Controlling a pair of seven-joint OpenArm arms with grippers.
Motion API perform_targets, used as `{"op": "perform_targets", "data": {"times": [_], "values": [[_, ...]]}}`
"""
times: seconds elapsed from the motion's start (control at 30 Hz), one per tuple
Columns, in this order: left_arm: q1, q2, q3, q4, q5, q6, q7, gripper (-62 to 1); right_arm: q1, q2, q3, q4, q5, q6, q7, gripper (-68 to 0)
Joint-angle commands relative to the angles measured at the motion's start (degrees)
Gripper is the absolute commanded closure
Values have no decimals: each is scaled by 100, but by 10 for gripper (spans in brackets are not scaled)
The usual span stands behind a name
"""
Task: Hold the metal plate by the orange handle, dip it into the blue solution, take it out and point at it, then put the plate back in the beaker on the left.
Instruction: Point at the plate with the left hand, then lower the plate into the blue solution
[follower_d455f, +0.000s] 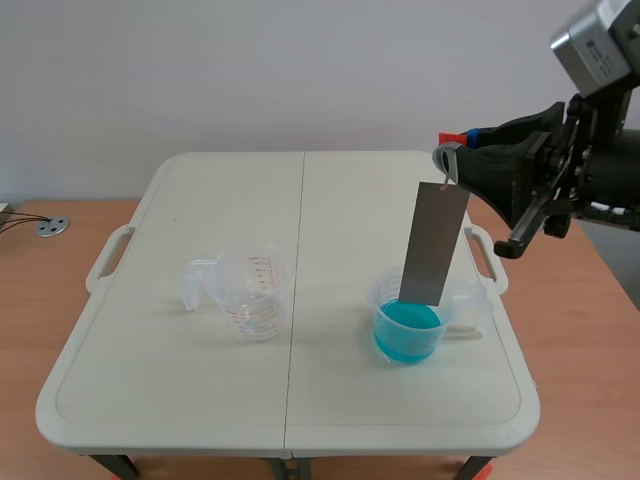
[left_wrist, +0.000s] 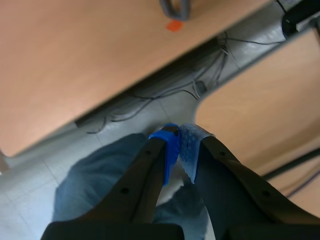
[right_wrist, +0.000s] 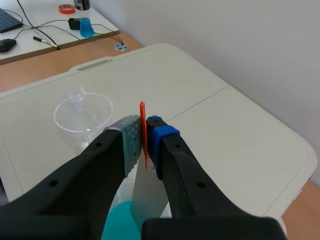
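Observation:
My right gripper (follower_d455f: 450, 158) (right_wrist: 144, 142) is shut on the thin orange handle (right_wrist: 142, 131) of the grey metal plate (follower_d455f: 433, 243). The plate hangs tilted from it, its lower end inside the beaker of blue solution (follower_d455f: 407, 330) at the table's right. In the right wrist view the plate (right_wrist: 146, 195) drops below the fingers toward the blue liquid (right_wrist: 120, 225). A clear empty beaker (follower_d455f: 252, 290) (right_wrist: 82, 116) stands at the left of the table. My left gripper (left_wrist: 179, 145) is shut on nothing, away from the table, and does not show in the scene view.
The white folding table (follower_d455f: 180, 400) has carry handles on both sides. Under the left gripper lie a grey floor, cables (left_wrist: 150, 100) and wooden desks (left_wrist: 75, 60). A side desk beyond the table holds a keyboard, a mouse and a small blue flask (right_wrist: 86, 27).

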Motion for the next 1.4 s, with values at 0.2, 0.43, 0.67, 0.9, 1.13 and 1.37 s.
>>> {"op": "perform_targets", "data": {"times": [0.2,0.43,0.67,0.9,1.13,1.37], "values": [[44,354,516,-48,-11,-302,-24,-27,57,-192,-44,-282,-267,-20,361,-13],[44,527,977,-48,160,-304,-13,-27,59,-411,-216,-758,-634,-20,721,-13],[44,527,1154,-48,157,-299,-9,-27,59,-592,-345,-1307,-1211,-20,1036,-13],[44,525,1154,-48,157,-297,-9,-27,59,-649,-369,-1521,-1552,-20,1187,-13],[42,525,1154,-48,157,-297,-13,-27,61,-649,-369,-1521,-1580,-20,1211,-13],[42,525,1154,-48,157,-297,-13,-27,74,-649,-369,-1521,-1580,-20,1226,-13]]}}
